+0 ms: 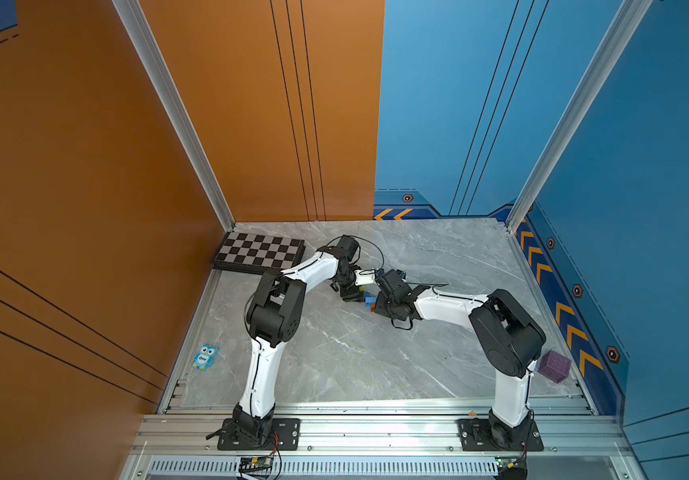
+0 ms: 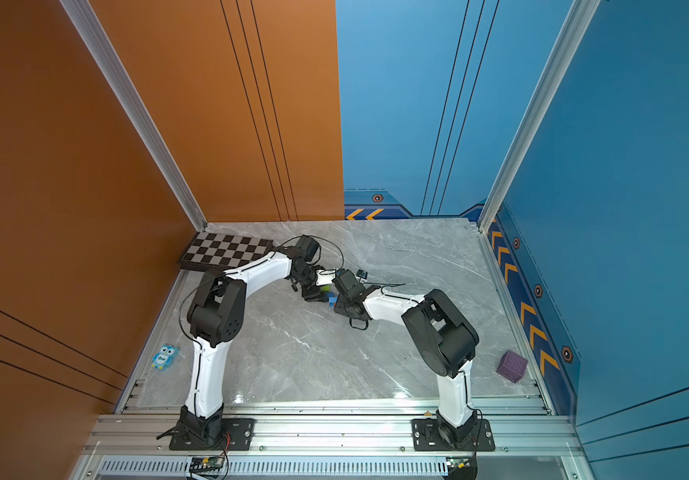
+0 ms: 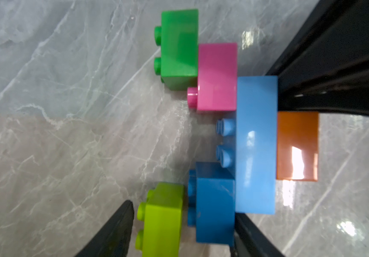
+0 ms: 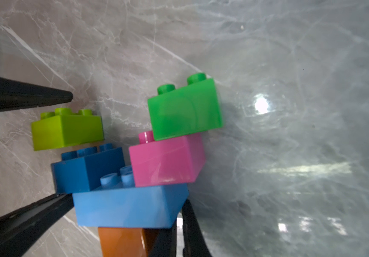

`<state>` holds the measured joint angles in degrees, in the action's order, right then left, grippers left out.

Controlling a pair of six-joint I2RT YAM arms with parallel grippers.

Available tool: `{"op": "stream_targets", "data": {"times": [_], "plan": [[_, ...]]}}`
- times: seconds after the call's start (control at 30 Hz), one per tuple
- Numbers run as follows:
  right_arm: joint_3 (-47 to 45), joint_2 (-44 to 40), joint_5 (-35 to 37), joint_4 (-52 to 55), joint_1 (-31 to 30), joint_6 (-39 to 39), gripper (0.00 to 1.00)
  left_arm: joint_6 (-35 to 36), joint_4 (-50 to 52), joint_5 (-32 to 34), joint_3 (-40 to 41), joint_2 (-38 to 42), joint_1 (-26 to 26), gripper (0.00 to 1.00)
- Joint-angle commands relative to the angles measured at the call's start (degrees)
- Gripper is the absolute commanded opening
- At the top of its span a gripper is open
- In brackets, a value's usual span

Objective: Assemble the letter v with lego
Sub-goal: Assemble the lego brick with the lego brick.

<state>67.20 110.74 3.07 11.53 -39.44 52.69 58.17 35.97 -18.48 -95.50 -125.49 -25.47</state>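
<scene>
The letter v [image 3: 254, 144] lies flat on the marble table, small in both top views [image 1: 369, 300] [image 2: 331, 300]. Its orange point [image 3: 297, 144] joins a light-blue brick, which carries a pink [image 4: 165, 160] and a green brick [image 4: 185, 111] as one arm and a dark-blue brick [image 3: 214, 200] as the other. A lime lego [image 3: 161, 220] lies just off the dark-blue brick, a thin gap between them. My left gripper [image 3: 184, 211] is open, its fingers either side of the lime and dark-blue bricks. My right gripper [image 4: 180, 220] is shut on nothing, beside the orange brick against the light-blue brick's end.
A folded chessboard [image 1: 259, 251] lies at the back left, partly under the left arm. A blue owl toy [image 1: 205, 356] sits by the left edge and a purple studded cube [image 1: 555, 365] by the right edge. Orange and blue walls enclose the table.
</scene>
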Motion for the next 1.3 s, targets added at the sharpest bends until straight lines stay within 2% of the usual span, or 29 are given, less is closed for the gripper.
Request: {"op": "stream_targets", "data": {"times": [0.0, 1.27], "plan": [[0.8, 1.8, 0.9, 1.9, -0.4, 1.0, 0.1, -0.5, 1.3, 0.4, -1.7, -1.1, -0.6, 0.63], [4.1, 3.9, -1.4, 3.9, 1.4, -4.0, 0.1, 1.2, 1.6, -1.6, -2.3, -1.6, -0.5, 0.62]]}}
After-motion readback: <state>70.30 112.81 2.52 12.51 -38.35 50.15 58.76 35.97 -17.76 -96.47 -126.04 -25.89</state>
